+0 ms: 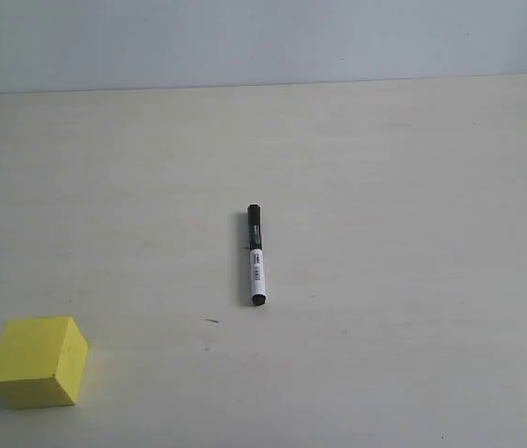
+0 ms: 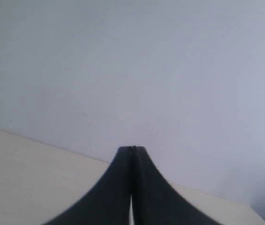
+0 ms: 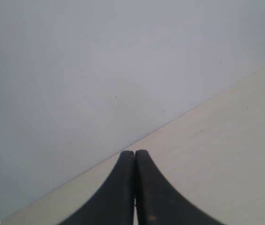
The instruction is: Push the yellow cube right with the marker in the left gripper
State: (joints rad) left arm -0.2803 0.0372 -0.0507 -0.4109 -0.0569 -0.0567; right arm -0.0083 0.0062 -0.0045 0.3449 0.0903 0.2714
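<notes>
The yellow cube (image 1: 38,362) sits closest to the camera, in the lower left corner of the exterior frame. It rests flat on the pale bench (image 1: 412,233) with one corner edge turned toward us. The marker (image 1: 256,257) is well apart from it, up and to the right, near the middle of the frame. It lies flat and almost upright in the picture, black cap at the upper end and white barrel below. Nothing is touching it.

No arm shows in the exterior frame. The left gripper (image 2: 132,149) appears only in its own wrist view, its jaws pressed together with nothing between them, facing a bare wall past the bench edge. The right gripper (image 3: 134,152) looks the same: jaws closed and empty.

As I read it, the job stands at its very start, since the marker has to be picked up first. To do that well, the left jaws should open, come down across the barrel rather than along it, and grip near the middle so that a good length sticks out. Then the marker's side should meet the cube's left face low down, to slide it rather than tip it.

By count: one cube, one marker, two grippers.
</notes>
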